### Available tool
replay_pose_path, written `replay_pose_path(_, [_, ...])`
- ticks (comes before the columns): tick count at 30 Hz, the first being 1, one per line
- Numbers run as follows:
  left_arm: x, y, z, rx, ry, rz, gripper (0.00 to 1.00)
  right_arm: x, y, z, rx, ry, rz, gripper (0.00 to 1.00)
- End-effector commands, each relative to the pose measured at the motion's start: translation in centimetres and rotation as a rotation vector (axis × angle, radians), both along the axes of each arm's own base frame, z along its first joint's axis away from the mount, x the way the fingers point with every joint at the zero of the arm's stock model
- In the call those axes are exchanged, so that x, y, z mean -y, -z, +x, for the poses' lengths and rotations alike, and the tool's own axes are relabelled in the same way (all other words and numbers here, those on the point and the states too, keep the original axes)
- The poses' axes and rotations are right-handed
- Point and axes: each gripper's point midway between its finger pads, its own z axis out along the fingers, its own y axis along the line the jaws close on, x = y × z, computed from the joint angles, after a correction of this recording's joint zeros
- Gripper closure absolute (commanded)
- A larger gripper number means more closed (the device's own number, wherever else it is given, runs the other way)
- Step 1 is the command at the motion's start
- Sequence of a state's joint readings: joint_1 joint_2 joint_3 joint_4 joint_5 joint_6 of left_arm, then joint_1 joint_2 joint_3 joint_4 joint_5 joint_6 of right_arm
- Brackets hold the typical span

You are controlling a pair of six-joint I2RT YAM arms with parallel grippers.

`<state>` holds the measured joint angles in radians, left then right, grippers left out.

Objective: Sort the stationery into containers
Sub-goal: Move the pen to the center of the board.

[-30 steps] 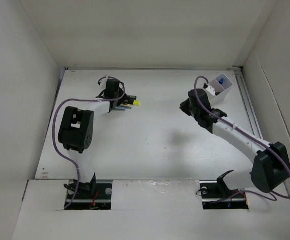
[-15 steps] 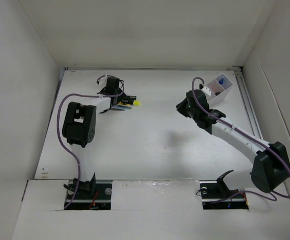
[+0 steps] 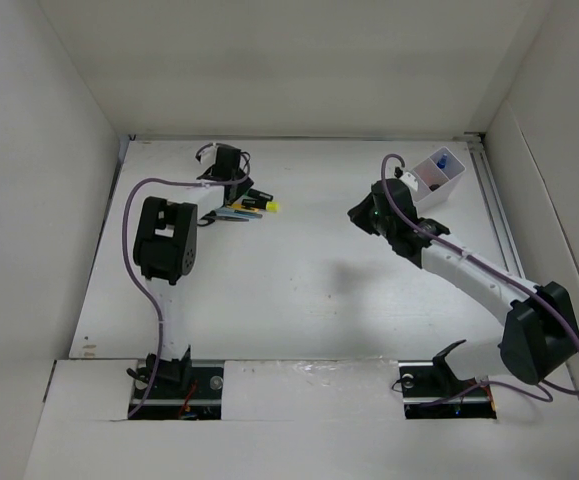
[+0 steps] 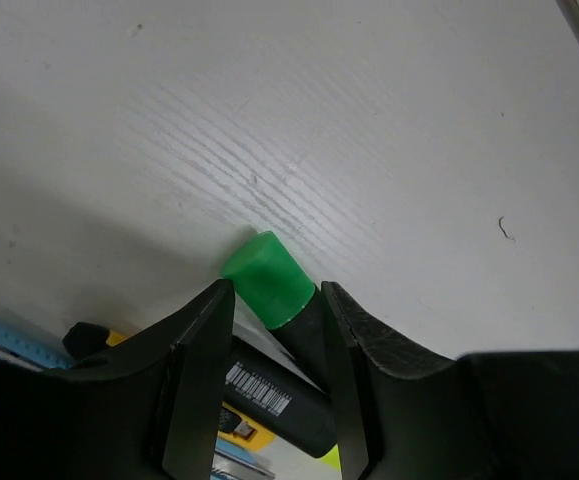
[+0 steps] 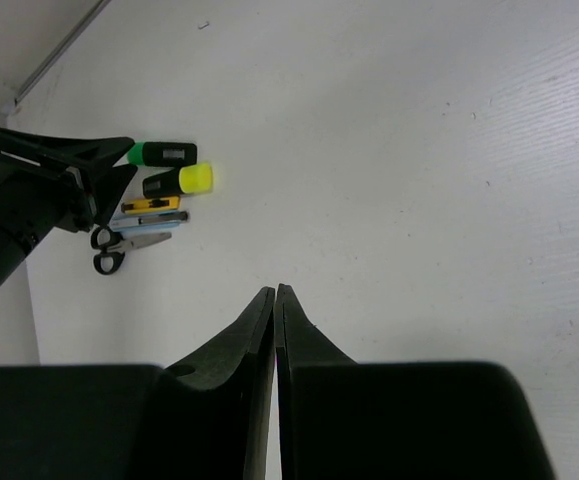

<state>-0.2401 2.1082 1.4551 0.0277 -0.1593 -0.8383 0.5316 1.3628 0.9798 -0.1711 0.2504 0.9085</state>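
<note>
The left claw [image 3: 241, 198] is seen from above over the stationery cluster [image 3: 257, 208] on the white table [image 3: 309, 290], which is boxed in by white walls [image 3: 59, 150]. Only some single items can be told apart there. The right claw [image 3: 357, 215] is placed near the white divided plastic box [image 3: 439, 182].

At the left wrist, the jaws are parted around the green-capped black highlighter [image 4: 266, 280], whose barrel is largely hidden.

At the right wrist, the fingers are pressed together and empty. The black-handled scissors [image 5: 117, 250] are seen far off.

- White table [image 3: 309, 270] carried all items.
- Far left: green highlighter [image 5: 164, 153], yellow highlighter [image 5: 181, 181] and scissors [image 5: 129, 243] lay clustered.
- Far right: box [image 3: 439, 178] stood near the edge.
</note>
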Motion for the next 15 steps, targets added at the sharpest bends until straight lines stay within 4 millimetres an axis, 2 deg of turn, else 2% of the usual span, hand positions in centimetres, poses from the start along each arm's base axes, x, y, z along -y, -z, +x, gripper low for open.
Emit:
replay_pose_path(1, [-0.3, -0.6, 1.3, 0.006, 0.000, 0.026, 0.63, -0.8, -1.0, 0.3, 0.039, -0.026, 0.014, 0.91])
replay_pose_path(4, [-0.2, -0.4, 1.6, -0.006, 0.000, 0.029, 0.63, -0.4, -1.0, 0.5, 0.039, -0.017, 0.014, 0.90])
replay_pose_path(5, [-0.6, 0.5, 1.9, -0.020, -0.009, 0.032, 0.63, -0.6, -1.0, 0.4, 0.037, -0.024, 0.018, 0.89])
replay_pose_path(6, [-0.4, 0.0, 2.2, -0.008, -0.003, 0.023, 0.63, -0.6, -1.2, 0.5, 0.045, -0.024, 0.023, 0.89])
replay_pose_path(8, [-0.2, 1.0, 2.3, -0.026, 0.005, 0.019, 0.63, -0.6, -1.2, 0.5, 0.045, -0.024, 0.023, 0.89])
replay_pose_path(10, [0.0, -0.1, 3.0, 0.002, 0.011, 0.019, 0.63, -0.7, -1.2, 0.7, 0.047, -0.029, 0.015, 0.88])
replay_pose_path(12, [0.1, 0.5, 3.2, -0.012, 0.025, 0.024, 0.63, -0.9, -1.2, 0.7, 0.045, -0.037, 0.019, 0.88])
replay_pose_path(14, [0.3, -0.8, 4.2, 0.012, 0.040, 0.035, 0.62, -0.9, -0.8, 0.7, 0.037, -0.037, 0.015, 0.88])
replay_pose_path(15, [0.3, -0.2, 4.2, -0.009, 0.048, 0.048, 0.62, -0.9, -0.8, 0.7, 0.037, -0.037, 0.015, 0.88])
